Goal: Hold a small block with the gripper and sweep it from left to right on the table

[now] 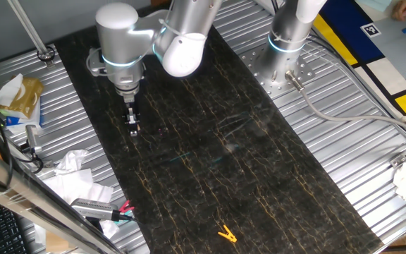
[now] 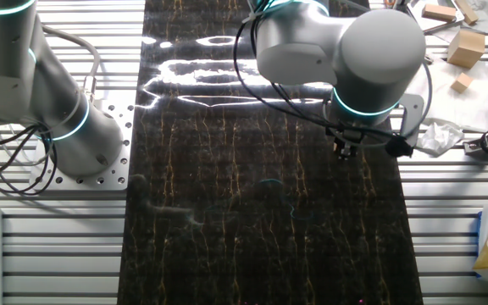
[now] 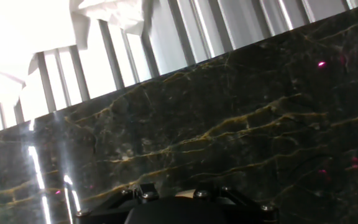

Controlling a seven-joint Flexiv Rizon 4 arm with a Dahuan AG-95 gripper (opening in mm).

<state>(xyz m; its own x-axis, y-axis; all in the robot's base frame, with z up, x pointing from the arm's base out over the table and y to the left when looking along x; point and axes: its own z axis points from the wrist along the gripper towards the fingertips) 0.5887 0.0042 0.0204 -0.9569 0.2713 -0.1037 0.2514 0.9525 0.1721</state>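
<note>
Black two-finger gripper (image 1: 132, 125) on the silver-grey arm with the blue ring sits low over the dark, gold-veined marble-like table (image 1: 259, 176), close to the slab's edge beside the ribbed silver metal surround (image 1: 83, 127); my read is that's the start side of the sweep, fingers pointing straight down so whatever they hold can drag flat across the slab. Fingers look drawn close together in both fixed views, but the tips are tiny and dark on dark, so I cannot tell from those if they are clamped on anything. Small tan wooden block: not resolvable in the fixed views. It's mostly hidden between the fingertips; nothing tan lies loose on the slab near the tool. Hand view only shows the gripper body at the bottom edge and veined stone beyond, both fingertips, and a bit of the tan block between them. Looks-wise I can say nothing about it beyond "tan, mostly hidden here". Yellow clothespin-style clip (image 1: 226, 234) lies well apart at the slab's near end, out of a straight crosswise path. Second upright silver arm (image 1: 291, 28) stands on its base plate off the slab's other side.
</note>
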